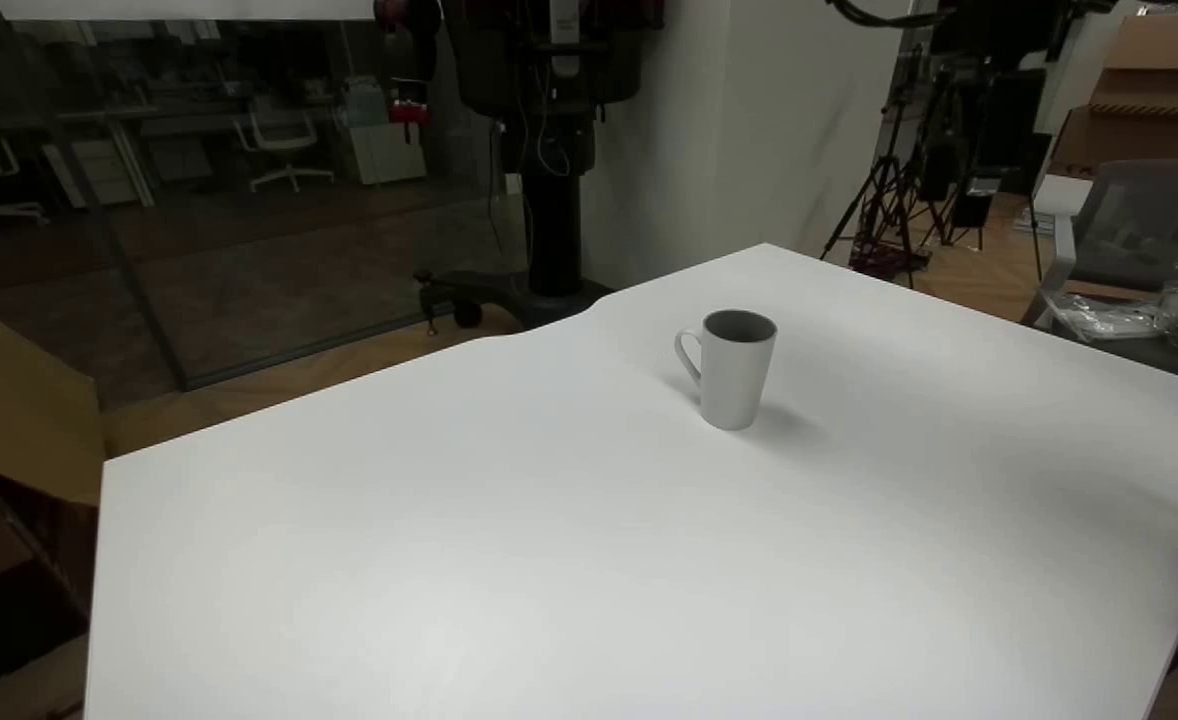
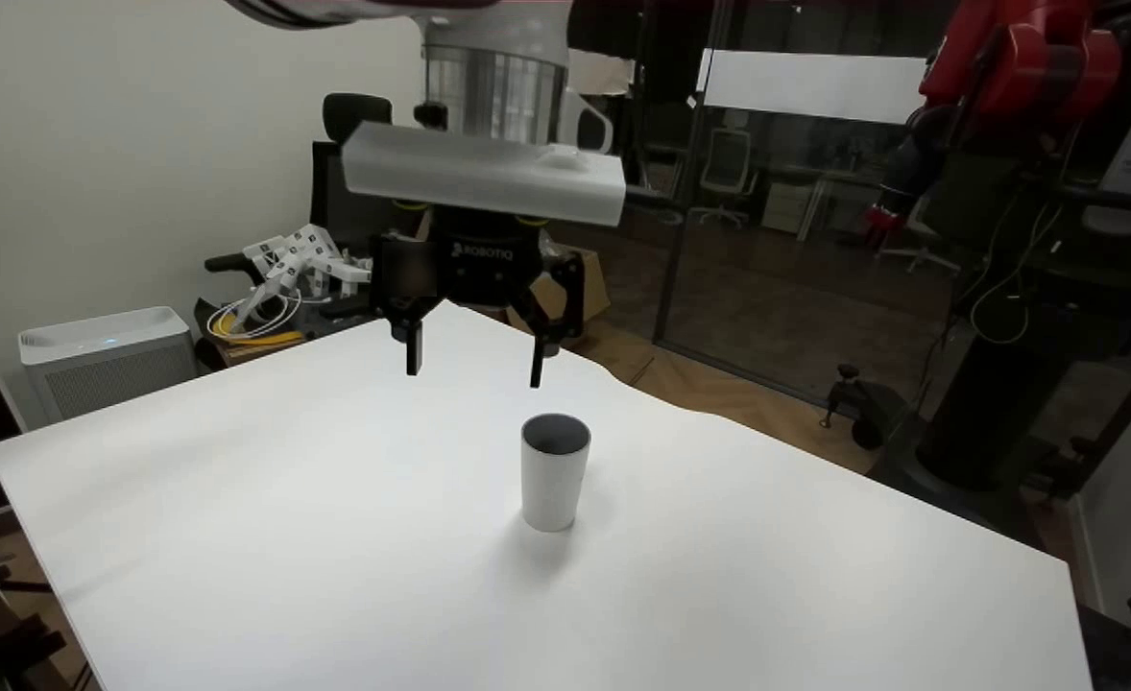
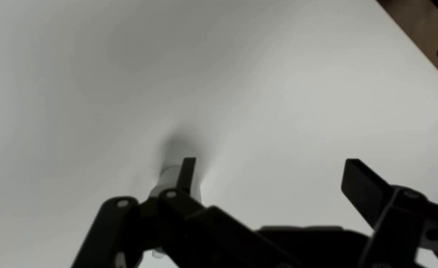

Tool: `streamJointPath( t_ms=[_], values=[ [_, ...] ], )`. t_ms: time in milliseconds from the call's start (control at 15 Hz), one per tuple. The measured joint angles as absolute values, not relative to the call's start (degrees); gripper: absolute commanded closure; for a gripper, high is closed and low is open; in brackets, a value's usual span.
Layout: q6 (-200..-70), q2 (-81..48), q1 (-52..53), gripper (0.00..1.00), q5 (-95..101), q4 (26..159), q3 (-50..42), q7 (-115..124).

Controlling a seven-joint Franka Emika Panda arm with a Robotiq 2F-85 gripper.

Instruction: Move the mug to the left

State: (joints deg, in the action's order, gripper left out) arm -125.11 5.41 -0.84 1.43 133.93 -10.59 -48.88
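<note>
The white mug (image 1: 736, 375) stands upright on the white table. Its loop handle and dark grey interior show in an exterior view; its handle is hidden in an exterior view where the mug also shows (image 2: 552, 485). My gripper (image 2: 474, 376) is open and empty, above the table and higher than the mug, offset to one side of it. In the wrist view the open gripper (image 3: 271, 159) has bare table between its fingers. The mug (image 3: 169, 178) is mostly hidden there behind one finger, outside the gap. The gripper is in view in both exterior views.
The white table (image 1: 399, 540) has a wavy edge on one side, and its corner edge shows in the wrist view. Beyond the table stand a red and black robot (image 2: 1017, 86), a white box-shaped appliance (image 2: 114, 360), a cardboard box (image 1: 34, 410) and a grey chair (image 1: 1149, 220).
</note>
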Motion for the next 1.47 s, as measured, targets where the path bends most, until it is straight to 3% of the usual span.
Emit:
streamJointPath(
  t_ms=[267,533,1000,1467],
  values=[
    [-121.52,-4.22,-0.99,0.00,1.81,125.28,-7.64,-51.24],
    [-121.65,-4.21,-1.94,0.00,1.80,125.83,-7.05,-51.43],
    [-136.37,-9.41,-2.75,0.00,2.51,124.33,-5.93,-40.22],
    [-136.66,-10.85,-3.88,0.00,2.57,124.13,-4.26,-41.14]
  ],
)
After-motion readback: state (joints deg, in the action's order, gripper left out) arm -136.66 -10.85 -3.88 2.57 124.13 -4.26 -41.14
